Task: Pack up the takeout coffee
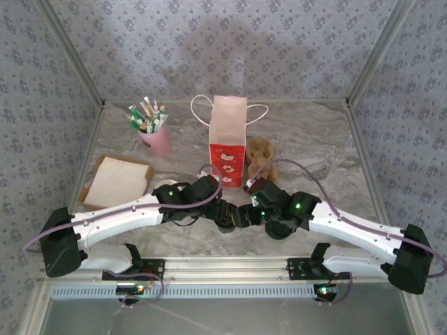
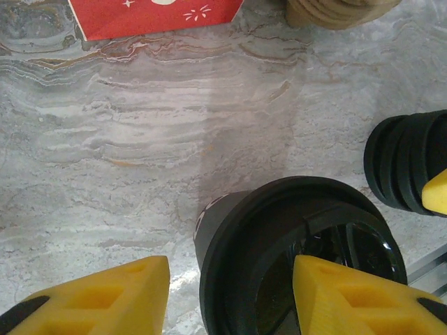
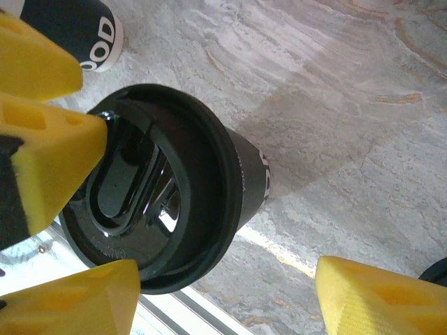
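The takeout coffee [image 2: 279,244] is a dark paper cup with white lettering and a round black lid [image 3: 150,188], standing on the marble table near the front edge. My left gripper [image 2: 230,300] hovers over it, open. One yellow finger [image 2: 349,296] is in front of the lid and the other [image 2: 98,300] is clear of the cup wall. My right gripper [image 3: 223,300] is open too, with the cup by its left finger [image 3: 70,300] and its other finger far off. In the top view both grippers [image 1: 213,202] [image 1: 248,209] meet over the cup and hide it.
The red-and-white paper bag [image 1: 227,139] stands upright behind the grippers, a brown moulded-pulp cup carrier beside it. A pink cup of sachets [image 1: 155,132] and a tray of napkins [image 1: 115,180] are at the left. Another dark lettered cup [image 3: 77,31] stands close by.
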Robot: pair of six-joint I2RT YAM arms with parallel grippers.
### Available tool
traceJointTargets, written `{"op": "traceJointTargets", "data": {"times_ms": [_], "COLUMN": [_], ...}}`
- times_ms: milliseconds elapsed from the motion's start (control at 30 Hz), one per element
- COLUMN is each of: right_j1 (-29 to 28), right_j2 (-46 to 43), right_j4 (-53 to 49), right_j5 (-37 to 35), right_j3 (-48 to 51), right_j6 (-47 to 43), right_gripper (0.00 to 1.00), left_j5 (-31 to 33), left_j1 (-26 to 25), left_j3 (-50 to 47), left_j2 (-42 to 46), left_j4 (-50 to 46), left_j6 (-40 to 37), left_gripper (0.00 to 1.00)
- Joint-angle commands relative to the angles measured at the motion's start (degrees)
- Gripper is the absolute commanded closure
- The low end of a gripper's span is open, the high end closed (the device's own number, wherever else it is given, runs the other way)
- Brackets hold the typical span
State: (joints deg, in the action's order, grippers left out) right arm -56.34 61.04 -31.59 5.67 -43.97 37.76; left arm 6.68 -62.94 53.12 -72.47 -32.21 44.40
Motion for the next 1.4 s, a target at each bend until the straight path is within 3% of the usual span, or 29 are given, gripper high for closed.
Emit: {"op": "traceJointTargets", "data": {"times_ms": [0, 867, 1067, 1367], "right_j1": [0.8, 3.0, 1.6, 0.4], "right_j2": [0.6, 5.1, 1.7, -4.6], "right_j4": [1.6, -0.9, 0.1, 4.1], "right_j5": [0.8, -0.2, 0.8, 0.2], "right_j3": [-1.5, 3.7, 0.9, 4.7], "right_j6": [1.5, 3.5, 2.5, 2.1], "right_gripper": [0.3, 0.32, 0.31, 0.24], "left_j5": [0.4, 0.4, 0.8, 1.8], "left_j1": [0.3, 0.4, 0.4, 0.4], "left_j3": [-1.6, -5.4, -4.3, -3.4], "left_j2": [1.7, 2.1, 4.0, 4.8], "left_j4": [-0.4, 0.6, 0.0, -0.4], "left_j6": [1.3, 3.7, 3.7, 3.9], "left_gripper": [0.51, 0.57, 0.55, 0.52]}}
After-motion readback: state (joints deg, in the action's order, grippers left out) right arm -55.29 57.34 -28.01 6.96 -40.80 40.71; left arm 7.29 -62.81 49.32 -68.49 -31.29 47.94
